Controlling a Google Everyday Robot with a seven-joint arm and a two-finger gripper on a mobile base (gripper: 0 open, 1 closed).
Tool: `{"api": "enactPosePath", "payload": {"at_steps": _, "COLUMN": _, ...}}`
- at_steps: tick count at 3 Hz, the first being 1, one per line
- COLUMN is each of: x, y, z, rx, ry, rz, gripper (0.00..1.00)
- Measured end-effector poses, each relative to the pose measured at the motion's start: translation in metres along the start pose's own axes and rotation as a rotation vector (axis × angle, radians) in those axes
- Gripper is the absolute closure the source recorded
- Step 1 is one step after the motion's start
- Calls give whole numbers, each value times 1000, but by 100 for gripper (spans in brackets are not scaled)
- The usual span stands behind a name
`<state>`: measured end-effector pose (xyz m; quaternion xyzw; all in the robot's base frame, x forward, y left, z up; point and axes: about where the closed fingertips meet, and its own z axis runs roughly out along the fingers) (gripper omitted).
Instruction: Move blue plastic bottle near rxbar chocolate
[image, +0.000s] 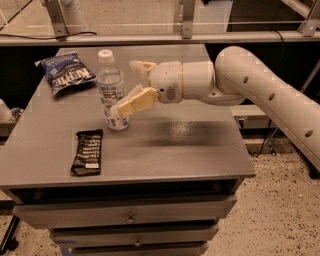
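The blue plastic bottle (110, 85) stands upright on the grey table (195, 150), left of centre, with its white cap on top. The rxbar chocolate (88, 151) lies flat just in front of the bottle and slightly to its left, a short gap away. My gripper (125, 87) is at the bottle's right side and is open. One finger (136, 102) reaches across the bottle's lower front; the other (142, 67) is behind, clear of the bottle.
A blue chip bag (65, 73) lies at the table's back left corner. My white arm (260, 85) comes in from the right, above the table's right half. Drawers sit below the front edge.
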<state>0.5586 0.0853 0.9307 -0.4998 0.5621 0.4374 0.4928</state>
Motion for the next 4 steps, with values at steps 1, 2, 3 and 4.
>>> {"api": "enactPosePath", "payload": {"at_steps": 1, "x": -33, "y": -25, "z": -27, "rx": 79, "ry": 8, "rz": -18, "gripper": 0}}
{"api": "enactPosePath", "payload": {"at_steps": 2, "x": -104, "y": -63, "z": -82, "rx": 217, "ry": -2, "rz": -68, "gripper": 0}}
{"api": "enactPosePath", "payload": {"at_steps": 3, "x": -179, "y": -90, "z": -131, "rx": 354, "ry": -12, "rz": -141, "gripper": 0}}
{"api": "enactPosePath", "payload": {"at_steps": 4, "x": -213, "y": -97, "z": -159, "rx": 408, "ry": -49, "rz": -181, "gripper": 0}}
